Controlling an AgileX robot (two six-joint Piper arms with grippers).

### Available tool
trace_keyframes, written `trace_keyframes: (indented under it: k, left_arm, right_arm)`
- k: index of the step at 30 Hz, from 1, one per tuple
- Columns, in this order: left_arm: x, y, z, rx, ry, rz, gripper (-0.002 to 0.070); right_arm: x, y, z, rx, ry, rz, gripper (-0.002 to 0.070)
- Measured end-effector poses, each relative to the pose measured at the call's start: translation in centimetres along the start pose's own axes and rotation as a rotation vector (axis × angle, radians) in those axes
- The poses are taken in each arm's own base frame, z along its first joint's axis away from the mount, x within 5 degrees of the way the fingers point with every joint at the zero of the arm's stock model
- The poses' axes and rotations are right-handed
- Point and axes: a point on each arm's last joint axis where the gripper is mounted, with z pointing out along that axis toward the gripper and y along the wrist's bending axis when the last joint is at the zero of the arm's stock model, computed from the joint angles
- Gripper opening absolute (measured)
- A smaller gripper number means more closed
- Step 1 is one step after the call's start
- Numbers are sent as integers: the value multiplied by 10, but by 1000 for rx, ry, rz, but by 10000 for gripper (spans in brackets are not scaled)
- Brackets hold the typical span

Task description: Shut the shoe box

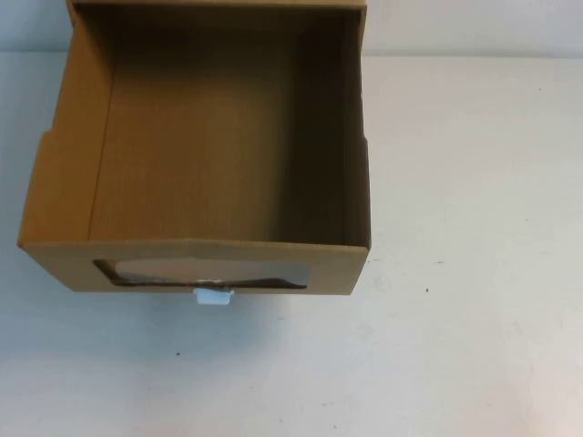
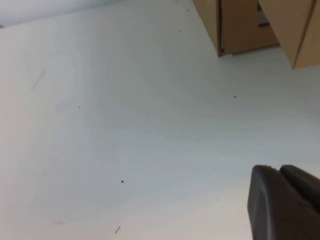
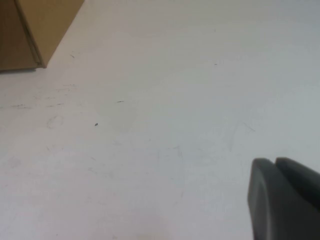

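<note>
The shoe box (image 1: 200,264) is brown corrugated cardboard, its drawer pulled out toward me and empty inside. Its front has a pale grey window (image 1: 205,273) with a small white pull tab (image 1: 214,296) below it. In the left wrist view the box (image 2: 245,30) shows far off, and in the right wrist view one corner of the box (image 3: 35,30) shows. My left gripper (image 2: 280,172) is shut, empty, low over the bare table, away from the box. My right gripper (image 3: 275,162) is shut, empty, over the table to the box's right. Neither gripper shows in the high view.
The white table (image 1: 474,273) lies bare in front of the box and to its right, with small dark specks. The box's outer sleeve (image 1: 219,5) meets the top edge of the high view.
</note>
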Motion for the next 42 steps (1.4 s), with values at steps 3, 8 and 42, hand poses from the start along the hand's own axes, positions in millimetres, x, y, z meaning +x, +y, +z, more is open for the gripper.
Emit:
trace_keyframes:
  k: [3, 8, 42]
  left_arm:
    - [0, 0, 0, 0, 0, 0, -5]
    - [0, 0, 0, -1, 0, 4, -5]
    - [-24, -4, -3, 125, -242, -650, -5]
  right_arm:
    - [0, 0, 0, 0, 0, 0, -13]
    - [0, 0, 0, 0, 0, 0, -13]
    - [0, 0, 0, 0, 0, 0, -13]
